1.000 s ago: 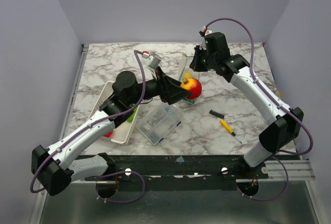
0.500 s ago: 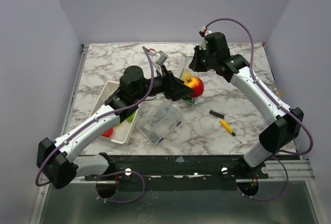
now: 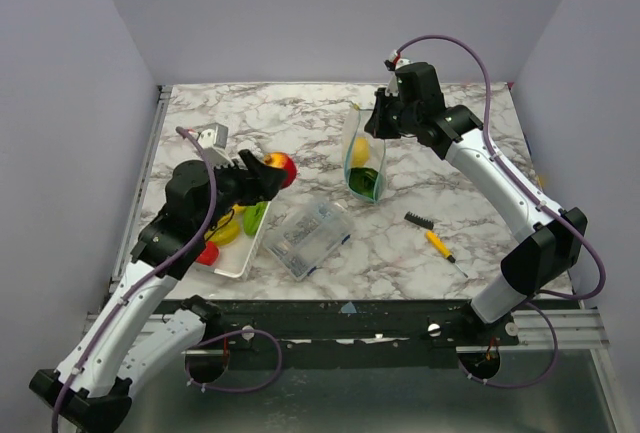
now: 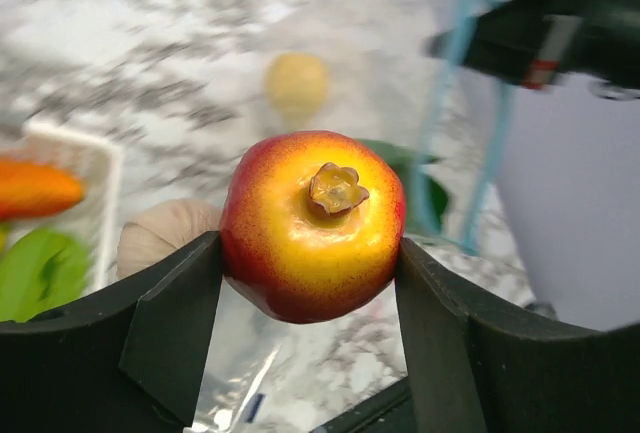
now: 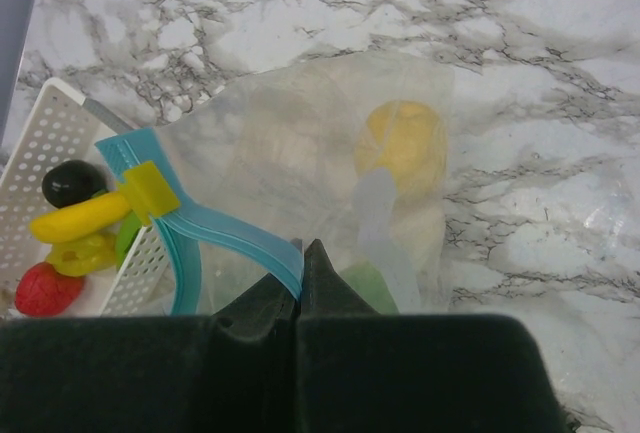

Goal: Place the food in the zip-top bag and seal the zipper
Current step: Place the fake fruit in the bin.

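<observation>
**Operator:** Entry, left side. What do you have?

**Observer:** Your left gripper (image 3: 266, 174) is clamped on the pomegranate (image 3: 281, 166), one finger on each flank, stem end facing the wrist camera. It hangs left of centre in the overhead frame, over the upper right corner of the white tray (image 3: 236, 269) and well apart from the bag (image 3: 352, 138).

**Operator:** Right side?

**Observer:** Your right gripper (image 3: 384, 121) has its jaws pressed together on the zipper (image 5: 195, 223), pinching the light blue strip at the bottom centre of its wrist frame. A small yellow slider (image 5: 150, 191) sits on the strip, up and to the left of the pinch. The bag hangs from that grip just right of centre, mouth up, with its lower end at the marble table (image 3: 250, 113).

**Operator:** Contents?

**Observer:** Inside the bag are a yellow fruit (image 3: 360, 145) in the upper half and a green piece (image 3: 366, 182) at the bottom. The tray holds a banana (image 5: 78, 221), a red piece (image 5: 44, 289) and a dark round item (image 5: 67, 183).

**Operator:** Anything unclear?

**Observer:** There is a pale rounded thing (image 4: 165, 235) beside the pomegranate in the left wrist frame. It is blurred, possibly a garlic-shaped toy, but I cannot tell.

**Operator:** Other items?

**Observer:** A clear box (image 3: 308, 237) lies below centre. A dark brush and a yellow-handled screwdriver lie to its right, apart from both the box and the bag.
</observation>
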`<action>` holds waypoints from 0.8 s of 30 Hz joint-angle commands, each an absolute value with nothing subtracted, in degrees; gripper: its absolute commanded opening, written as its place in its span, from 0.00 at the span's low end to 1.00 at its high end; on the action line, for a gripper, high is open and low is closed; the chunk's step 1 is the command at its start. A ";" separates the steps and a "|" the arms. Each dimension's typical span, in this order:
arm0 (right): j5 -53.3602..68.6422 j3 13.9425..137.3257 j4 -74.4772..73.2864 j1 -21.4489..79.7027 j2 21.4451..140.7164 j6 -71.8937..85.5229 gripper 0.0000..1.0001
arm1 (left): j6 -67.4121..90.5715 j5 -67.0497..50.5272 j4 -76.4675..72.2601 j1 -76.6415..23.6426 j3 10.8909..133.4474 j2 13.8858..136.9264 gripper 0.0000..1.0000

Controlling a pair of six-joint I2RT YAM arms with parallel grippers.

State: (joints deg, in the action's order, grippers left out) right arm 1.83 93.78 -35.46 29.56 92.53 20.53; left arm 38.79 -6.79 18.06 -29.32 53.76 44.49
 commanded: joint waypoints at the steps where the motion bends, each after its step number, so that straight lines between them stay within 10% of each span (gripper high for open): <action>1: 3.12 93.33 -32.74 29.62 92.26 20.57 0.00 | 44.81 11.00 36.32 -25.77 46.15 41.35 0.00; 9: 3.93 93.16 -32.63 29.70 92.84 20.83 0.00 | 53.56 19.17 36.80 -22.64 33.59 37.44 0.02; 16: 3.25 92.32 -32.64 29.62 91.88 20.81 0.00 | 60.84 22.61 41.66 -22.14 32.14 37.21 0.81; 24: 4.71 92.02 -31.81 29.69 92.56 21.59 0.00 | 62.20 19.33 41.26 -21.99 32.45 39.86 0.99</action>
State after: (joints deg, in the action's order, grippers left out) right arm 2.61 92.60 -34.06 29.56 92.58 20.95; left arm 60.53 19.70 40.45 -22.44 32.38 38.39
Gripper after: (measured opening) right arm 0.005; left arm 0.981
